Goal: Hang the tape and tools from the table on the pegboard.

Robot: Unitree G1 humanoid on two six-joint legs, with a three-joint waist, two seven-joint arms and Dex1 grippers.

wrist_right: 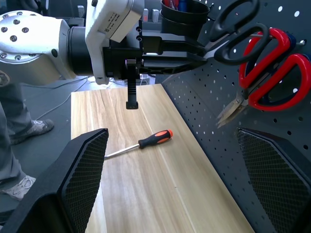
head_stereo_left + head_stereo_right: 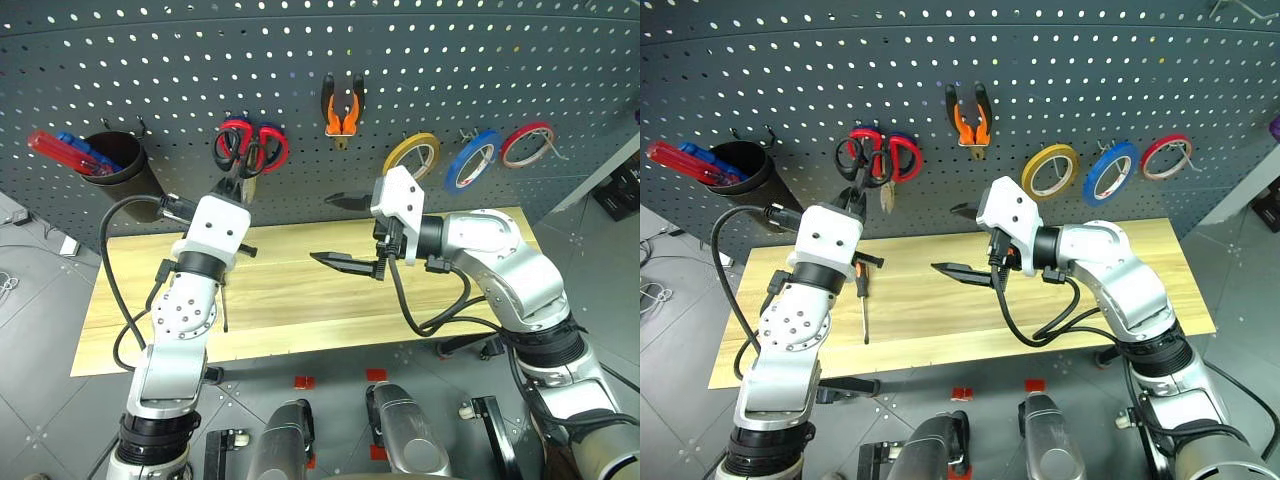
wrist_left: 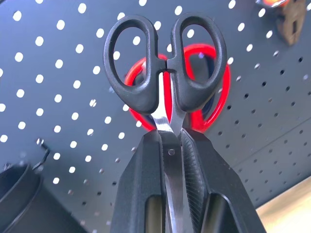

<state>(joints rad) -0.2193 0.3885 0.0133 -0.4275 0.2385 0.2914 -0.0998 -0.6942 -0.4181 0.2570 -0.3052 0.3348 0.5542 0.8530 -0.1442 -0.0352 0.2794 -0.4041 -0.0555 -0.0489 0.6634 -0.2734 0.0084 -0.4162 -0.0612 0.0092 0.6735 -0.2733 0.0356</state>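
Observation:
My left gripper (image 3: 170, 140) is shut on the blades of the small black-handled scissors (image 3: 165, 58). It holds them up against the pegboard (image 2: 450, 60), right in front of the hanging red-handled scissors (image 2: 268, 148). My right gripper (image 2: 320, 228) is open and empty, pointing left above the middle of the table (image 2: 300, 300). The screwdriver (image 1: 146, 142) lies flat on the table beside my left arm. The orange-handled pliers (image 2: 341, 108) and the blue tape (image 2: 472, 160) hang on pegboard hooks.
A yellow tape ring (image 2: 411, 155) and a red-and-white tape ring (image 2: 527, 144) hang on either side of the blue one. A black cup (image 2: 115, 165) with red and blue handles sits on the pegboard at far left. A person's shoe (image 1: 29, 130) shows beyond the table's end.

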